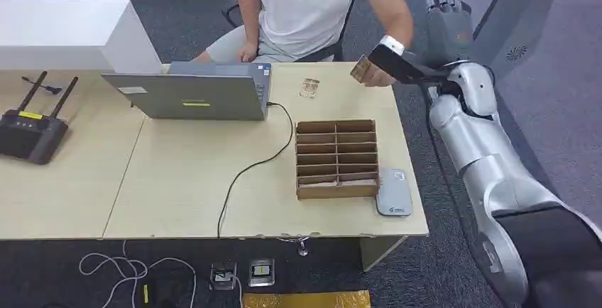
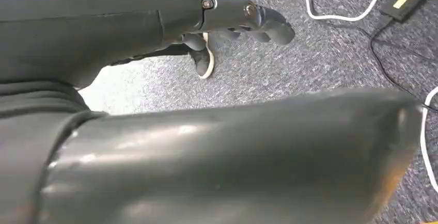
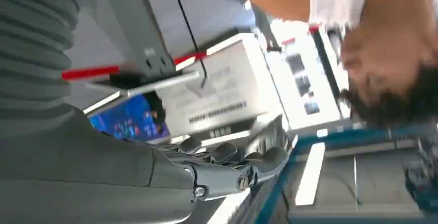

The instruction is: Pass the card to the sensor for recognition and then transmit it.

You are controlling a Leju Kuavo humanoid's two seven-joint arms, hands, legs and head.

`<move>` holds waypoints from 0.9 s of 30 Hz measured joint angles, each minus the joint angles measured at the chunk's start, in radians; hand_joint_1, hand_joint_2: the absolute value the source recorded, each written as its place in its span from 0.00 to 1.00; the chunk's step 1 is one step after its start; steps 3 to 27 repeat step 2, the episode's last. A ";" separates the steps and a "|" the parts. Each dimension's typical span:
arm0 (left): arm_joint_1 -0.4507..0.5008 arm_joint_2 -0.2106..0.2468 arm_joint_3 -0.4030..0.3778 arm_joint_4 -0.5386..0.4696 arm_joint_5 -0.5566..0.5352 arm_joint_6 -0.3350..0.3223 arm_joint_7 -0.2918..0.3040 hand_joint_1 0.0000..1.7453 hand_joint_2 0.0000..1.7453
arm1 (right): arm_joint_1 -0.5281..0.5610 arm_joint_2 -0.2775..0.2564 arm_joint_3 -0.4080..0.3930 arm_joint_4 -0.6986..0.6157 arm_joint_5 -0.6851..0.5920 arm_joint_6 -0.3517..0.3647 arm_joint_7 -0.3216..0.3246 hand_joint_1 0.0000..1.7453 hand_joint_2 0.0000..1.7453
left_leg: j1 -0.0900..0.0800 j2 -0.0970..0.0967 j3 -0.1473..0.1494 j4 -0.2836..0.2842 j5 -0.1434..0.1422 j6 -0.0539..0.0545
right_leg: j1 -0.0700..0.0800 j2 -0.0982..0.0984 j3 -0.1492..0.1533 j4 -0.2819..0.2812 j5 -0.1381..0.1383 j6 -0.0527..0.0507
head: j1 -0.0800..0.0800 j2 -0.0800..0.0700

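Grey carpet surrounds a pale wooden table [image 1: 177, 187]. Card [image 1: 362, 69]: small, tan, held by a person's hand [image 1: 380, 75], just beside and below the raised right hand [image 1: 444, 3]. Judged light, thin, stiff, smooth-faced and likely slippery; best pinched by its free edge, flat faces between thumb and finger. Right hand: fingers apart, pointing up, holding nothing. Grey sensor [image 1: 394, 191] lies well below it at the table's near corner, touching the compartmented wooden tray [image 1: 336, 159]. Left hand [image 2: 243, 20] hangs over the carpet, fingers held open, nothing in them.
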 joint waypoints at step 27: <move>0.011 0.000 0.000 0.000 0.013 0.013 0.000 0.00 0.00 | -0.028 -0.033 -0.031 -0.017 0.012 -0.039 -0.019 0.00 1.00 | 0.000 0.000 0.000 0.000 0.000 0.000 | 0.000 0.000 0.000 0.000 0.000 0.000 | 0.000 0.000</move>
